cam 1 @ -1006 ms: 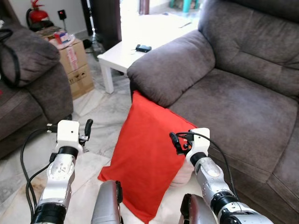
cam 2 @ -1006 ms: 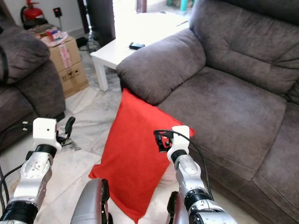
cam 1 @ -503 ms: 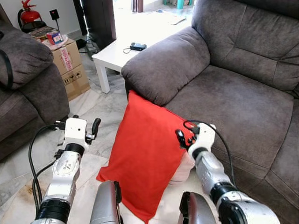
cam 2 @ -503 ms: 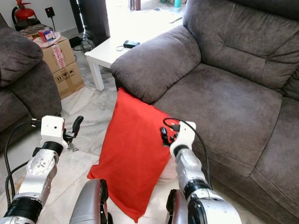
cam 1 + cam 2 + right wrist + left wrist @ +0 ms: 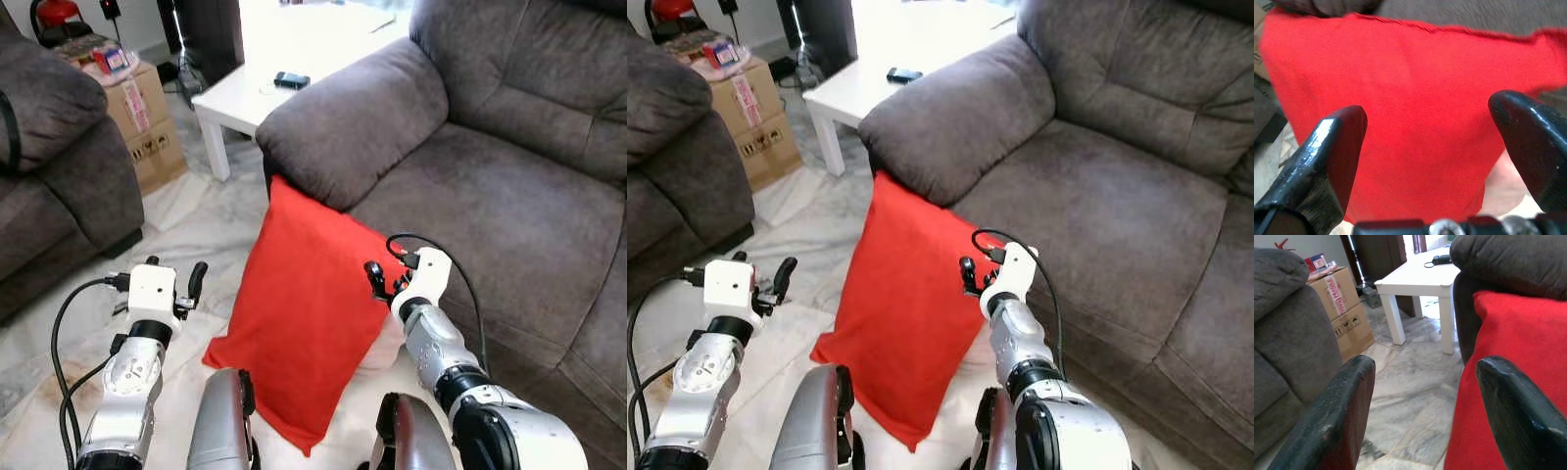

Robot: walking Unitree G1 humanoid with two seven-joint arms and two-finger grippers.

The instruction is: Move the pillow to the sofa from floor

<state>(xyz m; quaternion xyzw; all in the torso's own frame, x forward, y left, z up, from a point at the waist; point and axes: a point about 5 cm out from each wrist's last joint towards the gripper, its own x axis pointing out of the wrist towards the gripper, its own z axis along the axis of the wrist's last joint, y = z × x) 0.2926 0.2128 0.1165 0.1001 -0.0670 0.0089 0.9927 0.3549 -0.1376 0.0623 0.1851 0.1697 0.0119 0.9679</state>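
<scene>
Fingers [image 5: 1334, 147] of your right gripper [image 5: 1430, 142] are spread wide, with the red pillow [image 5: 309, 313] between and beyond them at close range; none of the pictures shows them touching the fabric. In the head views, your right gripper [image 5: 375, 279] sits at the pillow's upper right edge, just beside the front of the sofa seat [image 5: 500, 225]. Fingers [image 5: 1337, 416] of your left gripper [image 5: 1422, 406] are also spread wide and hold nothing. That gripper [image 5: 194, 279] hangs over the floor [image 5: 211, 215], to the left of the pillow and apart from it. Note that the pillow stands tilted on the marble floor. Its top corner leans against the sofa just below the armrest [image 5: 348, 122], and its lower corner rests on the floor between your two arms. A pale, pinkish object [image 5: 385, 348] sits just behind the pillow's right edge at the sofa base; what it is cannot be told. Beyond the armrest stands a white table [image 5: 260, 88] carrying a small dark device [image 5: 291, 79]. A cardboard box [image 5: 147, 122] stands on the floor to the left of the table, with small items on top. A second grey sofa [image 5: 59, 166] occupies the left side of the scene, next to the box.
</scene>
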